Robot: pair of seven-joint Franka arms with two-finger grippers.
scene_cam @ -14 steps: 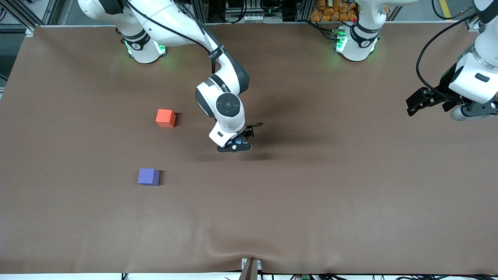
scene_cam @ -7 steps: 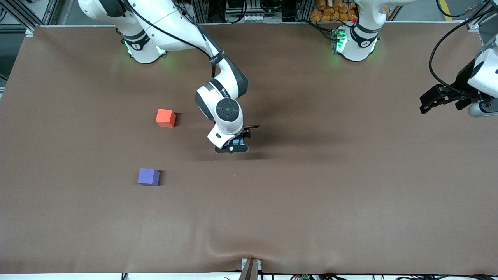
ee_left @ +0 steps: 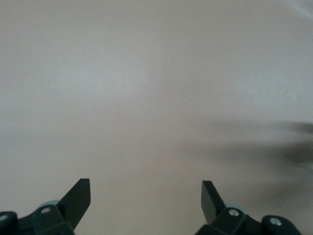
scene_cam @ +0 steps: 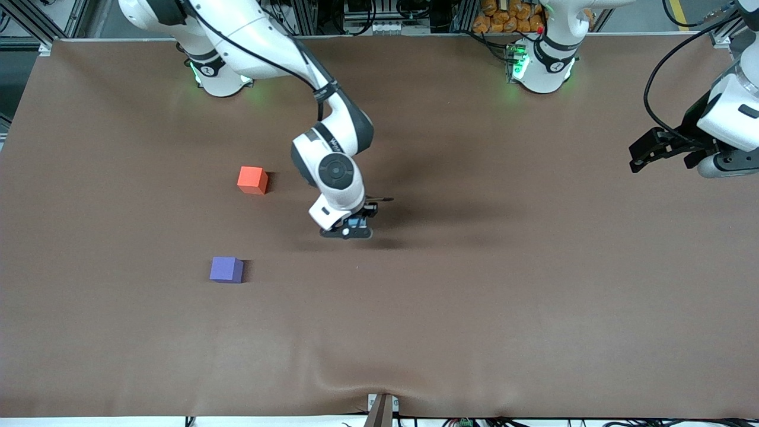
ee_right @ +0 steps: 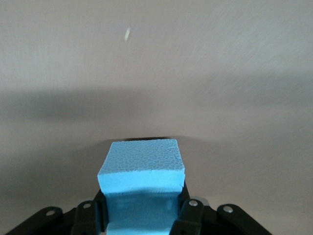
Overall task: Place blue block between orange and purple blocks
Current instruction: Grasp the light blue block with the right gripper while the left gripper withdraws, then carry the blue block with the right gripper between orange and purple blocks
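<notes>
Your right gripper point(scene_cam: 350, 228) is clamped on the blue block point(ee_right: 142, 169), over bare table at about four o'clock from the orange block point(scene_cam: 252, 179). Carry it level toward nine o'clock and set it in the gap above the purple block point(scene_cam: 226, 269), without nudging either. Your left gripper point(scene_cam: 652, 151) waits, fingers apart, at its own end.

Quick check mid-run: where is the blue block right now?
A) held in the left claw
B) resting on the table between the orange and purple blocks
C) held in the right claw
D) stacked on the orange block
C: the right wrist view shows the blue block clamped in the right claw, while the left claw is open and empty.
</notes>
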